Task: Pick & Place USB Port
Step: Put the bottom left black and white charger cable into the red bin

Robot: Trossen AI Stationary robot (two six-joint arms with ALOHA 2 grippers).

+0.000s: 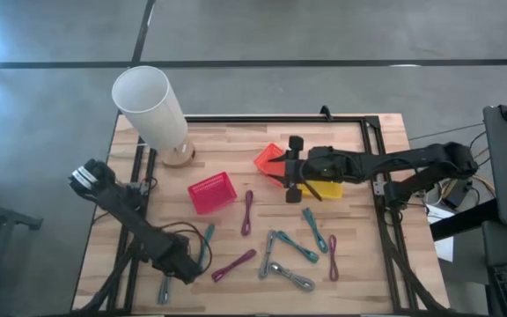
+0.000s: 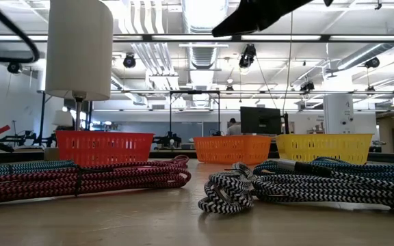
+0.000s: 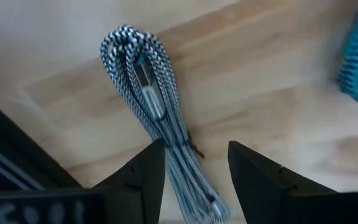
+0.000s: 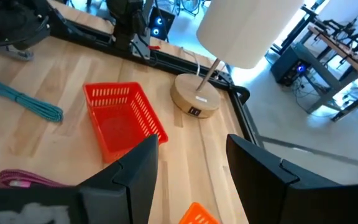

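Several bundled USB cables lie flat on the wooden table (image 1: 350, 291): magenta ones (image 1: 247, 211), teal ones (image 1: 310, 222) and black-and-white ones (image 1: 287, 275). My left gripper (image 3: 194, 168) hangs open near the table's near left corner, pointing steeply down. Its fingers stand either side of one end of a black-and-white braided cable bundle (image 3: 143, 74), also seen from above (image 1: 164, 291). My right gripper (image 1: 290, 169) hangs open high over the orange basket (image 1: 269, 158) and the yellow basket (image 1: 328, 188), pointing toward the table's left.
A red basket (image 1: 211, 192) stands mid-table, left of the orange one. A white lamp (image 1: 152, 104) on a round wooden base (image 4: 194, 96) stands at the far left. A teal cable (image 1: 205, 245) lies close beside my left gripper. A dark frame (image 1: 378, 167) borders the table.
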